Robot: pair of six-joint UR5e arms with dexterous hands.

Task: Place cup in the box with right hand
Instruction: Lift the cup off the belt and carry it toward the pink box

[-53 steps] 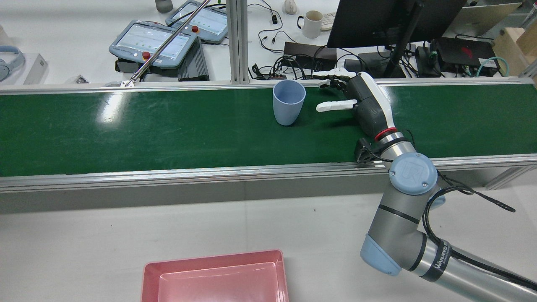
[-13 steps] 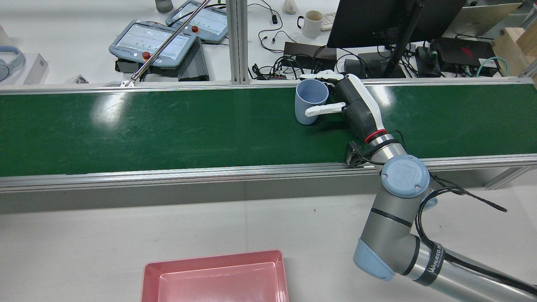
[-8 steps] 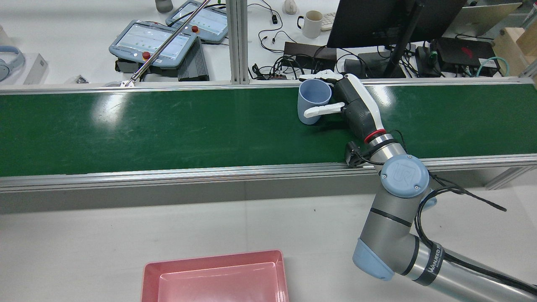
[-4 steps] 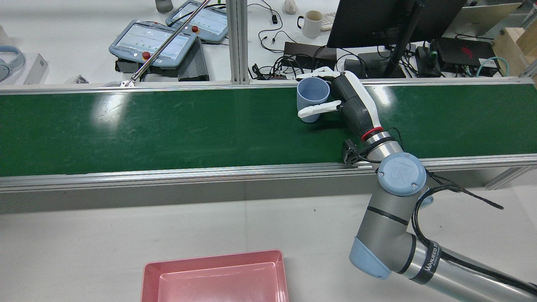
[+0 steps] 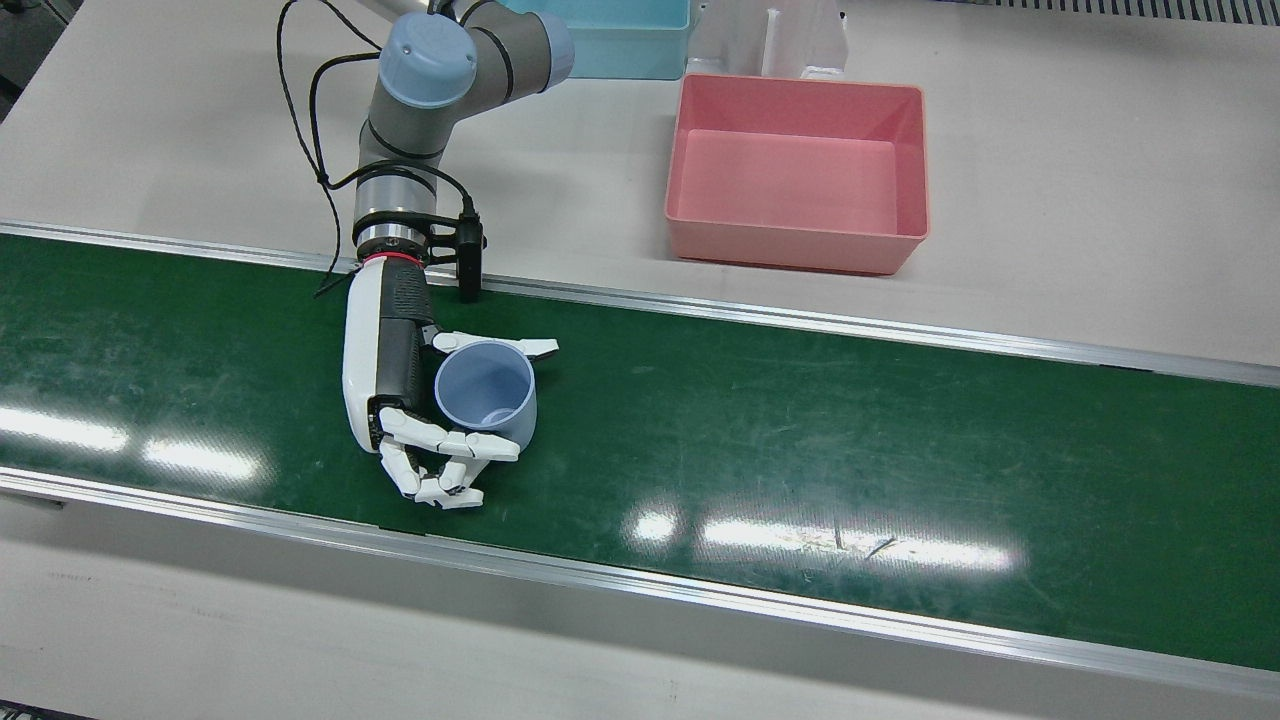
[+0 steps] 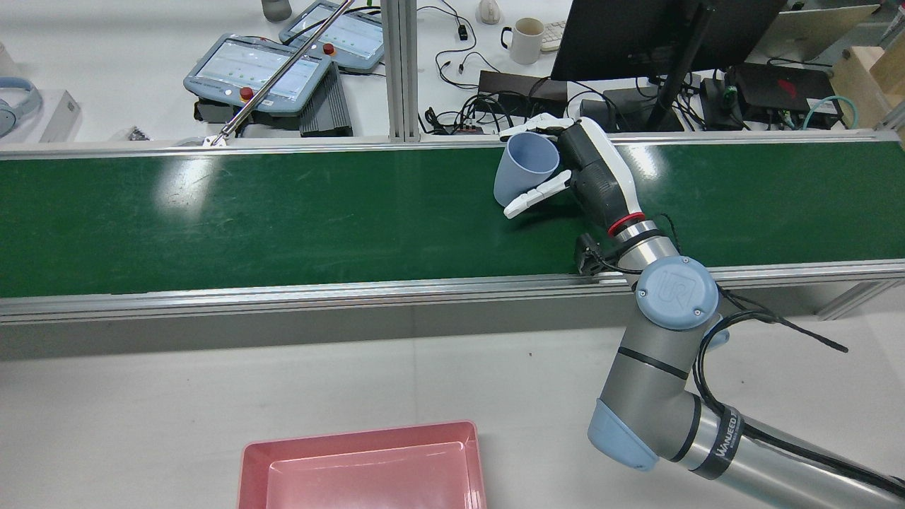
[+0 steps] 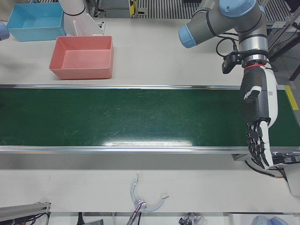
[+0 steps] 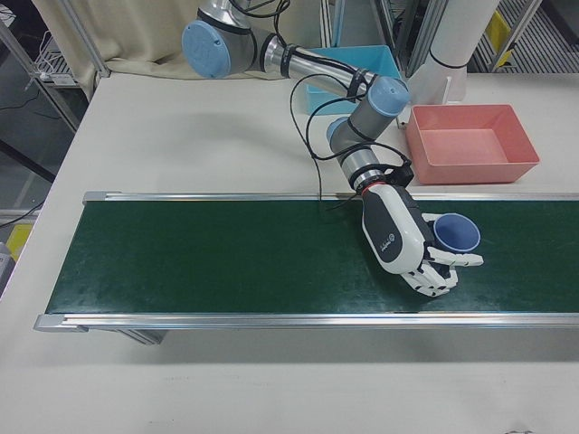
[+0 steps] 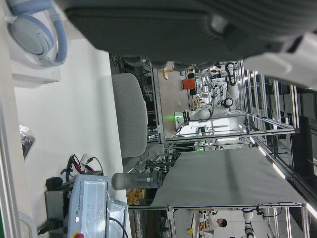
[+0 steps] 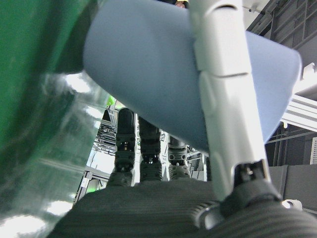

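A light blue cup (image 5: 487,392) is at the far side of the green belt (image 5: 800,430), tilted in the rear view (image 6: 520,168) with its base swung left. My right hand (image 5: 395,385) is shut on it, thumb on one side and fingers (image 5: 440,470) curled round the other. Whether its base still touches the belt I cannot tell. The right hand view shows the cup (image 10: 148,84) close against the palm. The pink box (image 5: 797,235) stands empty on the table behind the belt. My left hand (image 7: 257,122) hangs open over the belt's other end, holding nothing.
A blue box (image 5: 610,65) stands beside the pink one near the pedestals. Aluminium rails (image 5: 800,320) edge the belt. Beyond the belt are teach pendants (image 6: 258,71), a white mug (image 6: 524,41), a monitor (image 6: 636,35) and cables. A metal tool (image 7: 140,202) lies on the operators' side.
The right hand reached the cup and closed around it. In the last half second the cup has tipped, its base swinging left, and the thumb has dropped lower.
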